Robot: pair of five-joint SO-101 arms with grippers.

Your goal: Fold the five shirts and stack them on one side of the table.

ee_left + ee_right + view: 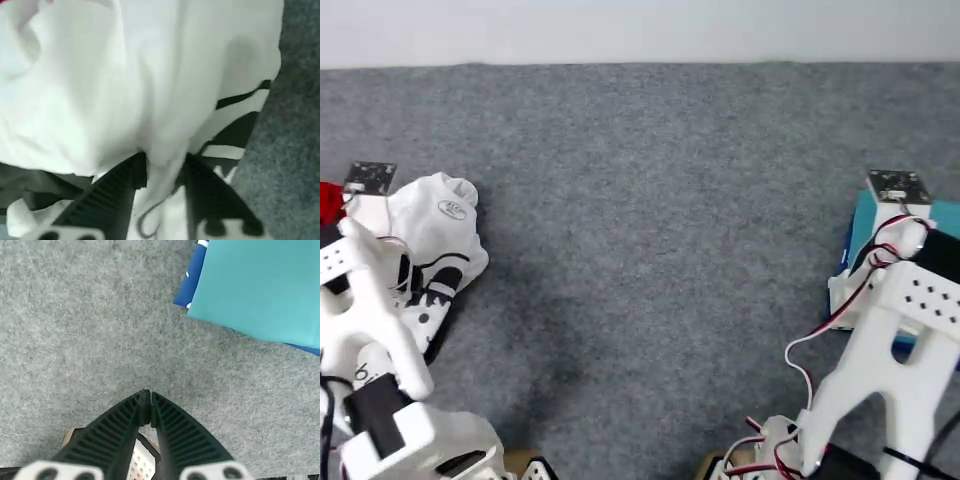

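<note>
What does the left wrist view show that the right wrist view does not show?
Left wrist view, not the right: a crumpled white shirt with black stripes, one fold of it pinched between the fingers of the left pincer.
Right wrist view, not the left: a flat teal shirt lying on a blue shirt, and the right pincer, shut on nothing, above bare cover.
Both: the grey table cover, and that arm's own black ribbed pincer.
</note>
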